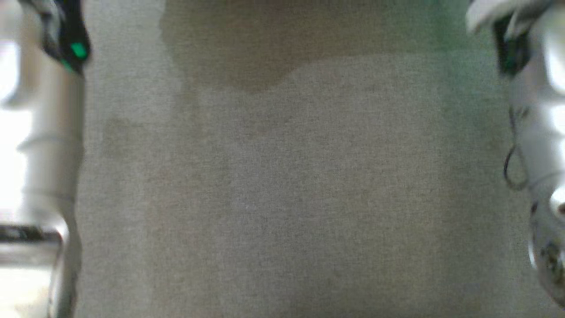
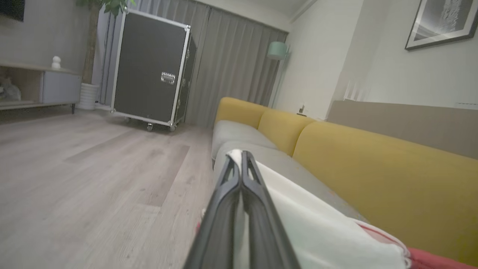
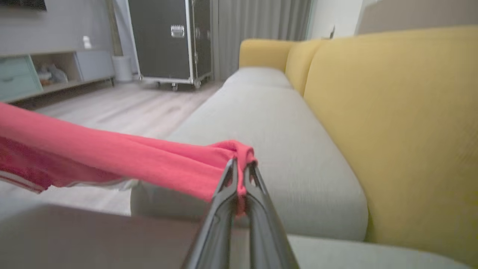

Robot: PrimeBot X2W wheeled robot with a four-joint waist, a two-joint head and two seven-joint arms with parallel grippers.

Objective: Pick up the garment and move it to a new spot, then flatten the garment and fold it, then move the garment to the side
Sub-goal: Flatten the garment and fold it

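Red garment (image 3: 123, 164) cropped left, sofa (image 3: 280, 130) blurred

1. I see the garment (image 3: 149, 164) as soft matt red cloth.
2. The sofa (image 3: 283, 142): grey woven seat, matt yellow cloth back.
3. Beside the sofa, the floor (image 2: 93, 168) is matt wood-grain planks.
4. Beyond the sofa, the case (image 2: 149, 67) has shiny metal edging.

Garment (image 3: 112, 160) past the left edge

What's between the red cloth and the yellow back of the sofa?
Just the grey seat cushion, bare, between the red garment and the yellow sofa back, seen in the right wrist view.
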